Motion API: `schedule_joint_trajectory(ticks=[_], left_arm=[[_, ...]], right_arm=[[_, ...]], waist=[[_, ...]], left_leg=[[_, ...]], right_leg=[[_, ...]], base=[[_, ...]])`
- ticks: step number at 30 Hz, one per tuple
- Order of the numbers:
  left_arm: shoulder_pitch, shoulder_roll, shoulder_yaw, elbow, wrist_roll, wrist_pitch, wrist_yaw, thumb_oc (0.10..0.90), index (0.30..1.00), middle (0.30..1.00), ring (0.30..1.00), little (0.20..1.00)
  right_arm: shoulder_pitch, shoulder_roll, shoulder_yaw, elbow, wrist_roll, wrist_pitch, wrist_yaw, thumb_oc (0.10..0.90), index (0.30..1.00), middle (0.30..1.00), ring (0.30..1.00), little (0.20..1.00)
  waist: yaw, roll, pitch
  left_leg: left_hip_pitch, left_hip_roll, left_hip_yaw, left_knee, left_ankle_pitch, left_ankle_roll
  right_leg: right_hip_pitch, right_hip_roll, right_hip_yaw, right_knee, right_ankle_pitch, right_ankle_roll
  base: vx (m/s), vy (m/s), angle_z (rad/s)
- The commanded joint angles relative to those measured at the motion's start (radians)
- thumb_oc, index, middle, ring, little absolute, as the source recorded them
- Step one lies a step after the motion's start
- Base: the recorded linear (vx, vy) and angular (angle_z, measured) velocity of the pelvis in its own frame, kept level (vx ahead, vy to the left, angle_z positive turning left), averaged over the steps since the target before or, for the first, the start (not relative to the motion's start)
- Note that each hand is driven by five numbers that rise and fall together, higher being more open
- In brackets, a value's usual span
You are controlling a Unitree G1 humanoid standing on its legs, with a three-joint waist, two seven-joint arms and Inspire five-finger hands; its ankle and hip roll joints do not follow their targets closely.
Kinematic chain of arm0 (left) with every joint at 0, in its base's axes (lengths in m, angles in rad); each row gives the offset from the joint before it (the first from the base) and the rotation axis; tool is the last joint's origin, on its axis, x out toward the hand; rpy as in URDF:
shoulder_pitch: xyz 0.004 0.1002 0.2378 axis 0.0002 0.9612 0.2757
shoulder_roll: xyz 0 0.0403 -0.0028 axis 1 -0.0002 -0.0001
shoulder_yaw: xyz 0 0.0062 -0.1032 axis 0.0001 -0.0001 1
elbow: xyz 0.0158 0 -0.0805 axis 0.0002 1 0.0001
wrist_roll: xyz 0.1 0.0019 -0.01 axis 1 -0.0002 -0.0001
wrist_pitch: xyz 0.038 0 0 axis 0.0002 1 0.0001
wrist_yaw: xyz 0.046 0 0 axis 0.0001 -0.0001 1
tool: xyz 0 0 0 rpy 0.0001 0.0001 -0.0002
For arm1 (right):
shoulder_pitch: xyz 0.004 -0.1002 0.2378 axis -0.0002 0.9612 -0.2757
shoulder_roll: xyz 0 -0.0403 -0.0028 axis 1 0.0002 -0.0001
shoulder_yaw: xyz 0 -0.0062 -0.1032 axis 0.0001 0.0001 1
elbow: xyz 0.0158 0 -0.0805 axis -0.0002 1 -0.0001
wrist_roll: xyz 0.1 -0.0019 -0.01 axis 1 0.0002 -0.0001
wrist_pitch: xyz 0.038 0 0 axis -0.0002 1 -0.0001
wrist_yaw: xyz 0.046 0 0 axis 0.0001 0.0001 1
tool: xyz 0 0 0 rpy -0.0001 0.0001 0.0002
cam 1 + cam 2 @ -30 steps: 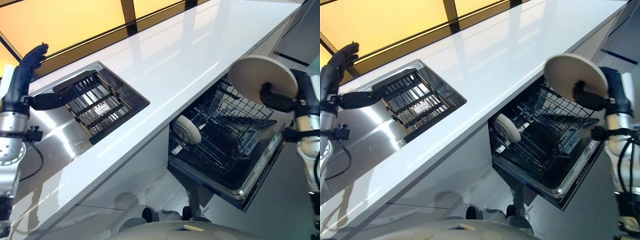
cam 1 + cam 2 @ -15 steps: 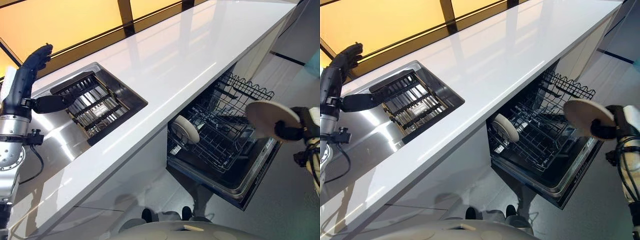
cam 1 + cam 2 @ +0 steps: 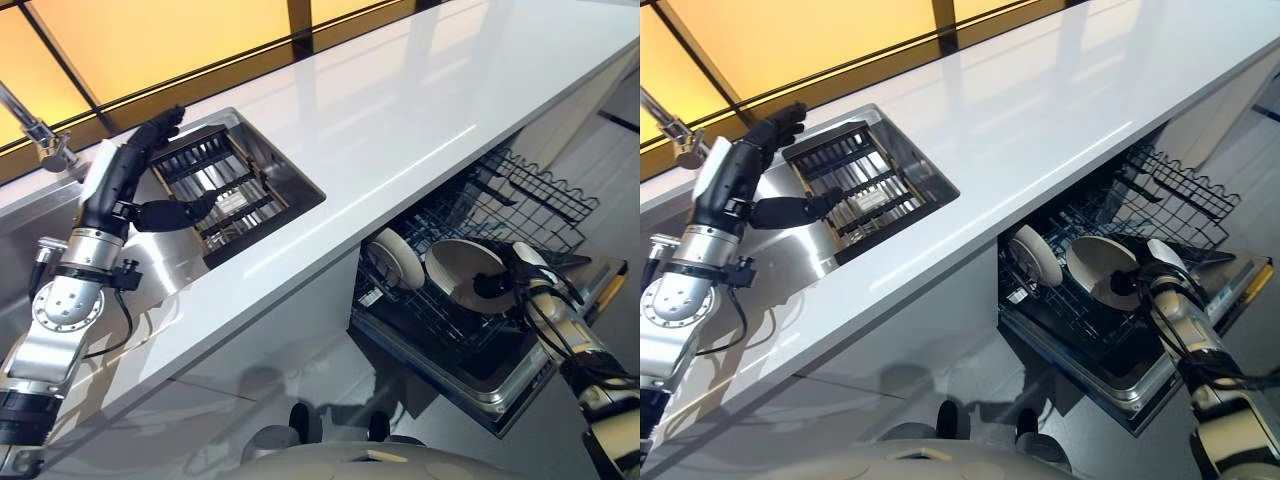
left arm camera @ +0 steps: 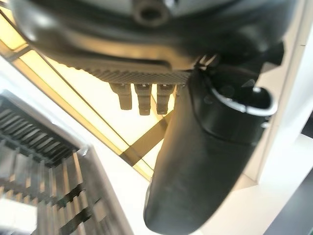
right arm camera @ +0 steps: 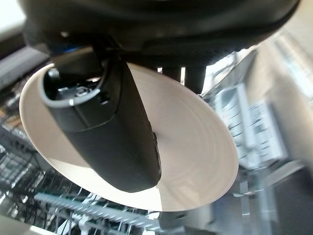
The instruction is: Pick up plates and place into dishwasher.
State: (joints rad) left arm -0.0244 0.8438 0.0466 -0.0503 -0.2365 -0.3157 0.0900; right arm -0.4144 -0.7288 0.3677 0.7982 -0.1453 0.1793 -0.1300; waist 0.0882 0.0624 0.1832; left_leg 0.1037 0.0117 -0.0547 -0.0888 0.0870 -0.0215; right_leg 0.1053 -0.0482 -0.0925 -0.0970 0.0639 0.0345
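One plate (image 3: 398, 258) already stands upright in the lower rack (image 3: 470, 300) of the open dishwasher (image 3: 500, 370), which sits under the bench's (image 3: 380, 110) front edge. A second plate (image 3: 466, 274) is pinched in the right robot hand (image 3: 500, 283), thumb across its face and fingers behind, and is down among the rack wires just beside the first (whether it is seated in a slot yet I cannot tell). Release is still to come. The left robot hand (image 3: 150, 195) hovers with relaxed, empty fingers over the sink (image 3: 290, 185) let into the bench, above a wire grid (image 3: 215, 190) with no plates on it, so this looks like the last one.
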Motion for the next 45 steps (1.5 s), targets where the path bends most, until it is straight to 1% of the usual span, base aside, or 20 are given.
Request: schedule_joint_trajectory(ticks=[1, 3, 8, 11, 14, 15, 16, 17, 18, 19, 23, 25, 30, 33, 34, 35, 37, 39, 41, 45], left_arm=[[-0.196, 0.033, 0.016, -0.008, -0.025, -0.113, 0.075, 0.8, 0.9, 0.9, 0.9, 0.9], [-0.211, 0.04, 0.009, -0.009, -0.033, -0.123, 0.078, 0.8, 0.9, 0.9, 0.9, 0.9], [-0.235, 0.061, 0.005, -0.015, -0.055, -0.138, 0.089, 0.8, 0.9, 0.9, 0.9, 0.9], [-0.253, 0.067, 0.004, -0.015, -0.064, -0.151, 0.096, 0.8, 0.9, 0.9, 0.9, 0.9], [-0.254, 0.062, 0.003, -0.029, -0.057, -0.158, 0.099, 0.8, 0.9, 0.9, 0.9, 0.9], [-0.251, 0.061, 0.004, -0.031, -0.058, -0.161, 0.098, 0.8, 0.9, 0.9, 0.9, 0.9], [-0.251, 0.062, 0.003, -0.033, -0.06, -0.16, 0.099, 0.8, 0.9, 0.9, 0.9, 0.9], [-0.251, 0.062, 0.003, -0.033, -0.06, -0.16, 0.099, 0.8, 0.9, 0.9, 0.9, 0.9], [-0.251, 0.064, 0.002, -0.036, -0.062, -0.159, 0.099, 0.8, 0.9, 0.9, 0.9, 0.9], [-0.255, 0.068, -0.005, -0.041, -0.065, -0.157, 0.101, 0.8, 0.9, 0.9, 0.9, 0.9], [-0.264, 0.07, -0.015, -0.041, -0.073, -0.152, 0.104, 0.8, 0.9, 0.9, 0.9, 0.9], [-0.259, 0.065, -0.018, -0.048, -0.065, -0.152, 0.107, 0.8, 0.9, 0.9, 0.9, 0.9], [-0.236, 0.061, -0.008, -0.058, -0.064, -0.146, 0.109, 0.8, 0.9, 0.9, 0.9, 0.9], [-0.219, 0.057, -0.002, -0.055, -0.059, -0.149, 0.108, 0.8, 0.9, 0.9, 0.9, 0.9], [-0.204, 0.061, 0.012, -0.06, -0.062, -0.15, 0.104, 0.8, 0.9, 0.9, 0.9, 0.9], [-0.196, 0.063, 0.017, -0.06, -0.063, -0.152, 0.102, 0.8, 0.9, 0.9, 0.9, 0.9], [-0.182, 0.058, 0.029, -0.06, -0.065, -0.158, 0.097, 0.8, 0.9, 0.9, 0.9, 0.9], [-0.163, 0.056, 0.038, -0.065, -0.064, -0.158, 0.095, 0.8, 0.9, 0.9, 0.9, 0.9], [-0.157, 0.059, 0.045, -0.067, -0.067, -0.157, 0.09, 0.8, 0.9, 0.9, 0.9, 0.9], [-0.144, 0.065, 0.057, -0.065, -0.07, -0.162, 0.084, 0.8, 0.9, 0.9, 0.9, 0.9]], right_arm=[[-0.227, -0.02, 0.088, 0.096, -0.013, -0.012, -0.053, 0.1, 0.3, 0.3, 0.3, 0.2], [-0.266, -0.011, 0.111, 0.187, -0.023, -0.02, -0.057, 0.1, 0.3, 0.3, 0.3, 0.2], [-0.335, -0.01, 0.132, 0.313, -0.019, -0.034, -0.044, 0.1, 0.3, 0.3, 0.3, 0.2], [-0.37, -0.011, 0.152, 0.348, -0.005, -0.035, -0.015, 0.1, 0.3, 0.3, 0.3, 0.2], [-0.363, 0.002, 0.16, 0.363, 0.015, -0.041, -0.002, 0.1, 0.3, 0.3, 0.3, 0.2], [-0.357, 0.006, 0.16, 0.364, 0.014, -0.044, 0.002, 0.114, 0.312, 0.312, 0.312, 0.214], [-0.355, 0.007, 0.161, 0.363, 0.014, -0.045, 0.003, 0.287, 0.46, 0.46, 0.46, 0.387], [-0.355, 0.007, 0.161, 0.363, 0.014, -0.045, 0.003, 0.287, 0.46, 0.46, 0.46, 0.387], [-0.353, 0.008, 0.162, 0.363, 0.018, -0.048, 0.004, 0.698, 0.813, 0.813, 0.813, 0.798], [-0.344, 0.01, 0.16, 0.359, 0.033, -0.061, 0.004, 0.8, 0.9, 0.9, 0.9, 0.9], [-0.333, 0.001, 0.153, 0.348, 0.018, -0.091, -0.018, 0.8, 0.9, 0.9, 0.9, 0.9], [-0.324, -0.019, 0.149, 0.326, 0.025, -0.099, -0.022, 0.8, 0.9, 0.9, 0.9, 0.9], [-0.288, -0.06, 0.122, 0.261, 0.033, -0.097, -0.009, 0.8, 0.9, 0.9, 0.9, 0.9], [-0.256, -0.096, 0.109, 0.188, 0.017, -0.086, -0.015, 0.8, 0.9, 0.9, 0.9, 0.9], [-0.237, -0.128, 0.094, 0.124, 0.012, -0.062, -0.016, 0.8, 0.9, 0.9, 0.9, 0.9], [-0.225, -0.141, 0.085, 0.096, 0.01, -0.049, -0.013, 0.8, 0.9, 0.9, 0.9, 0.9], [-0.204, -0.162, 0.061, 0.056, -0.013, -0.039, -0.015, 0.8, 0.9, 0.9, 0.9, 0.9], [-0.173, -0.186, 0.039, -0.003, -0.025, -0.012, -0.004, 0.8, 0.9, 0.9, 0.9, 0.9], [-0.155, -0.21, 0.025, -0.045, -0.037, 0.0, 0.001, 0.8, 0.9, 0.9, 0.9, 0.9], [-0.129, -0.24, -0.008, -0.112, -0.074, 0.038, -0.022, 0.8, 0.9, 0.9, 0.9, 0.9]], waist=[[0.025, -0.03, -0.002], [0.036, -0.021, 0.011], [0.056, -0.004, 0.038], [0.061, 0.002, 0.052], [0.064, 0.004, 0.06], [0.064, 0.005, 0.059], [0.064, 0.005, 0.059], [0.064, 0.005, 0.059], [0.063, 0.006, 0.059], [0.061, 0.005, 0.055], [0.055, 0.0, 0.049], [0.048, -0.004, 0.047], [0.034, -0.015, 0.036], [0.023, -0.024, 0.03], [0.014, -0.03, 0.025], [0.01, -0.032, 0.023], [0.002, -0.036, 0.017], [-0.005, -0.039, 0.012], [-0.011, -0.044, 0.009], [-0.022, -0.051, -0.002]], left_leg=[[-0.024, -0.072, -0.04, 0.001, -0.065, 0.046], [-0.033, -0.074, -0.046, 0.001, -0.062, 0.046], [-0.054, -0.081, -0.06, 0.001, -0.055, 0.048], [-0.069, -0.086, -0.064, 0.001, -0.051, 0.049], [-0.073, -0.087, -0.066, 0.001, -0.051, 0.049], [-0.072, -0.088, -0.065, 0.001, -0.051, 0.049], [-0.071, -0.088, -0.065, 0.001, -0.051, 0.049], [-0.071, -0.088, -0.065, 0.001, -0.051, 0.049], [-0.071, -0.088, -0.065, 0.001, -0.051, 0.049], [-0.067, -0.088, -0.064, 0.001, -0.053, 0.049], [-0.06, -0.088, -0.059, 0.001, -0.056, 0.049], [-0.054, -0.087, -0.054, 0.001, -0.059, 0.049], [-0.037, -0.083, -0.044, 0.001, -0.066, 0.049], [-0.025, -0.081, -0.038, 0.001, -0.07, 0.048], [-0.025, -0.08, -0.032, 0.001, -0.064, 0.047], [-0.017, -0.079, -0.031, 0.001, -0.073, 0.047], [-0.017, -0.078, -0.026, 0.001, -0.067, 0.046], [-0.007, -0.076, -0.024, 0.001, -0.077, 0.046], [-0.007, -0.076, -0.021, 0.001, -0.071, 0.046], [-0.001, -0.074, -0.012, 0.001, -0.075, 0.045]], right_leg=[[-0.01, 0.003, -0.028, 0.01, -0.011, 0.004], [-0.015, 0.001, -0.029, 0.01, -0.011, 0.003], [-0.03, -0.007, -0.036, 0.01, -0.009, 0.002], [-0.044, -0.01, -0.037, 0.01, -0.005, 0.0], [-0.047, -0.012, -0.038, 0.01, -0.006, 0.001], [-0.046, -0.013, -0.038, 0.01, -0.006, 0.0], [-0.045, -0.013, -0.038, 0.01, -0.006, 0.001], [-0.045, -0.013, -0.038, 0.01, -0.006, 0.001], [-0.045, -0.013, -0.038, 0.01, -0.006, 0.001], [-0.041, -0.013, -0.038, 0.01, -0.006, 0.001], [-0.037, -0.012, -0.033, 0.01, -0.006, 0.002], [-0.034, -0.011, -0.027, 0.01, -0.005, 0.003], [-0.021, -0.007, -0.019, 0.01, -0.008, 0.006], [-0.011, -0.004, -0.01, 0.01, -0.008, 0.007], [-0.013, -0.003, -0.007, 0.01, 0.0, 0.008], [-0.007, -0.001, -0.004, 0.01, -0.008, 0.008], [-0.008, 0.001, 0.0, 0.01, -0.001, 0.008], [0.0, 0.002, 0.006, 0.01, -0.009, 0.01], [-0.001, 0.003, 0.009, 0.01, -0.002, 0.011], [0.002, 0.008, 0.015, 0.01, -0.004, 0.012]], base=[[-0.1, 0.005, 0.23], [-0.07, 0.008, 0.17], [-0.07, 0.007, 0.12], [-0.09, 0.009, 0.11], [-0.04, 0.003, 0.12], [0.0, 0.01, 0.07], [0.0, 0.0, 0.0], [0.0, 0.0, 0.0], [0.0, 0.0, 0.0], [0.0, 0.0, 0.0], [0.0, 0.0, 0.0], [0.0, 0.0, 0.0], [0.03, 0.01, -0.01], [0.04, 0.01, -0.07], [0.04, 0.004, -0.12], [0.05, 0.003, -0.14], [0.03, 0.002, -0.11], [0.04, 0.001, -0.09], [0.02, -0.003, -0.07], [0.03, -0.001, -0.08]])
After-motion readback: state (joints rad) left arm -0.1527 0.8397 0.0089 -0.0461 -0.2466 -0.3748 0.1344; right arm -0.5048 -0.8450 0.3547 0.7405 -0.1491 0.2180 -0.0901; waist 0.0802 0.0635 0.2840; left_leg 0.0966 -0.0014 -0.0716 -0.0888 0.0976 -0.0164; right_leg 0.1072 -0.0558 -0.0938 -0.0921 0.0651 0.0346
